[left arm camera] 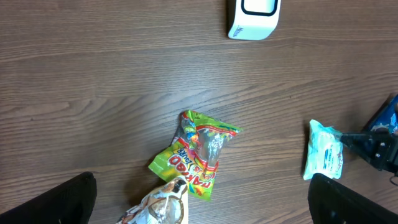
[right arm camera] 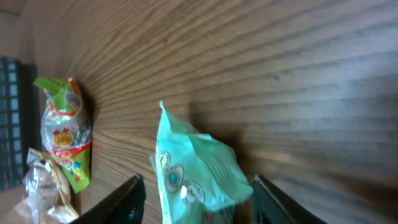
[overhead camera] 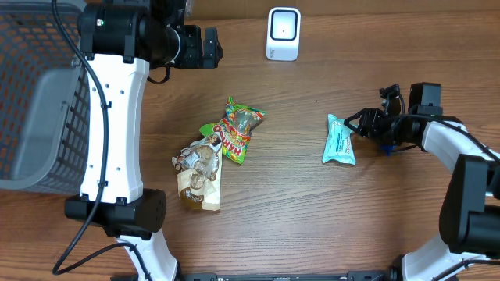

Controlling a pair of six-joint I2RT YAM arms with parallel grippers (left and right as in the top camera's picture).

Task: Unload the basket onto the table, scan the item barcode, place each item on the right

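A teal packet (overhead camera: 339, 140) lies on the wooden table at the right; it also shows in the left wrist view (left arm camera: 323, 150). My right gripper (overhead camera: 355, 125) reaches in from the right, low over the table, and its open jaws straddle the packet's near end (right arm camera: 196, 168). A gap shows on the left side, and the right finger (right arm camera: 277, 202) stands close to the wrapper. The white barcode scanner (overhead camera: 283, 33) stands at the table's far edge (left arm camera: 252, 18). My left gripper (left arm camera: 202, 205) hangs high, wide open and empty, near the top left of the overhead view (overhead camera: 207, 47).
A green and red candy bag (overhead camera: 237, 129) and a cream and brown snack packet (overhead camera: 199, 176) lie together mid-table, below the left wrist camera (left arm camera: 200, 149). A grey mesh basket (overhead camera: 31, 101) stands at the left edge.
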